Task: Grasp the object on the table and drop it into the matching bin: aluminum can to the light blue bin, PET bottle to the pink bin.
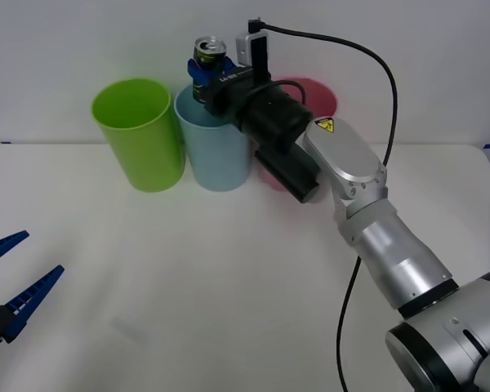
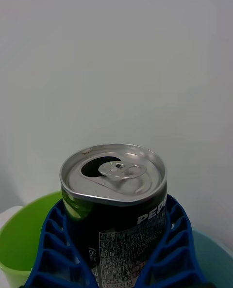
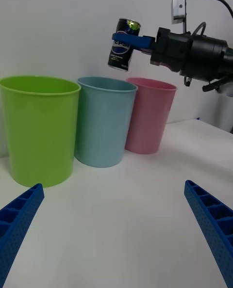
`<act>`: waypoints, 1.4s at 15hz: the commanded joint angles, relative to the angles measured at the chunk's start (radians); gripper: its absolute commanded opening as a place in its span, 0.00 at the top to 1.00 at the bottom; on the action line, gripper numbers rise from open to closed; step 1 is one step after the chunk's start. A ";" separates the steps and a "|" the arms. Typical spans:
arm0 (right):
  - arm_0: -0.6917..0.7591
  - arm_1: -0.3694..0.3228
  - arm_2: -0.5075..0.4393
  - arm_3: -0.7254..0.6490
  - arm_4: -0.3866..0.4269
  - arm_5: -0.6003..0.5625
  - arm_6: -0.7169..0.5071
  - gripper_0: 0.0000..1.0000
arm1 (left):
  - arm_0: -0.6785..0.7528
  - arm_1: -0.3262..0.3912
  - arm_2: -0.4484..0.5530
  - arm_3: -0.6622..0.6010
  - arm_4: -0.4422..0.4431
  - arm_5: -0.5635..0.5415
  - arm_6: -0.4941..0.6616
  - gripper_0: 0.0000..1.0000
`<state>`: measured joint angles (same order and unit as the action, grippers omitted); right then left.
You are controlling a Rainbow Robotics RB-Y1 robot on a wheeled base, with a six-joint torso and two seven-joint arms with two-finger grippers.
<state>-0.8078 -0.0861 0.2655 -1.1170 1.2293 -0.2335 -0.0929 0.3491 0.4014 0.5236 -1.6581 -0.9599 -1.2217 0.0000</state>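
Observation:
My right gripper (image 1: 202,75) is shut on the aluminum can (image 1: 207,51), holding it in the air above the light blue bin (image 1: 216,151). The can (image 2: 114,196) has a silver pull-tab top and a dark label, and blue ribbed fingers (image 2: 53,249) clamp both its sides. From the left wrist view the can (image 3: 122,44) hangs tilted a little over the light blue bin (image 3: 104,120), with the pink bin (image 3: 148,116) beside it. The pink bin (image 1: 314,96) is partly hidden behind my right arm. My left gripper (image 1: 12,282) is held open well above the white table (image 1: 188,286) at its near left.
A lime green bin (image 1: 139,135) stands left of the light blue one, touching it. All three bins line the table's far edge against a white wall. A black cable (image 1: 384,98) loops from the right wrist camera.

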 commanded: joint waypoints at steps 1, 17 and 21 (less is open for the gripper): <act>-0.042 0.040 -0.028 0.078 0.027 -0.001 0.022 1.00 | 0.000 0.000 0.000 0.000 0.000 0.000 0.000 0.00; -0.076 0.069 -0.074 0.124 0.082 -0.001 0.071 0.20 | 0.000 0.000 0.000 0.000 0.000 0.000 0.000 0.00; -0.076 0.054 -0.069 0.124 0.090 -0.010 0.087 0.00 | 0.000 0.000 0.000 0.000 0.000 0.000 0.000 0.00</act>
<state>-0.8839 -0.0314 0.1956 -0.9920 1.3192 -0.2395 -0.0093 0.3491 0.4014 0.5236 -1.6581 -0.9599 -1.2217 0.0000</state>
